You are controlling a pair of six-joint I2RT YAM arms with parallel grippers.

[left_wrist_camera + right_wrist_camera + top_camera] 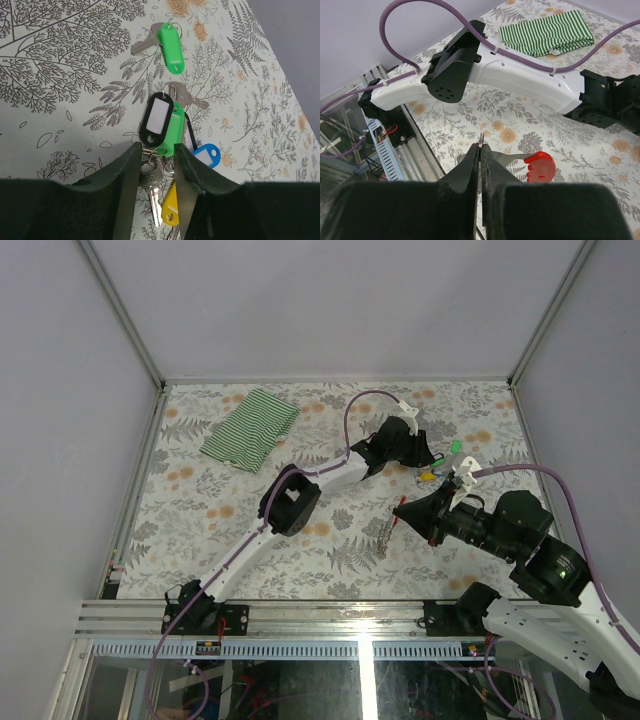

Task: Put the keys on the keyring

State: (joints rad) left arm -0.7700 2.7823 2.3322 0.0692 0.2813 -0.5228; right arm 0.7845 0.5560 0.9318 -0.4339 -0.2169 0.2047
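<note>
The keys lie in a bunch on the floral table: silvery keys with green tags (170, 47), plus black, blue and yellow tags. In the top view they sit at the far right (430, 475). My left gripper (156, 149) is open and low over the bunch, its fingers straddling one silvery key (150, 180) and its small rings. In the top view the left gripper (422, 462) is right by the keys. My right gripper (480, 146) is shut on the keyring, a thin metal ring seen edge-on with a red piece (540, 167) on a grey strip. It is held above the table (403, 508).
A green-and-white striped cloth (250, 430) lies at the back left and also shows in the right wrist view (547, 32). The left arm (520, 82) stretches across the table. The metal rail (300, 612) runs along the near edge. Grey walls enclose the table.
</note>
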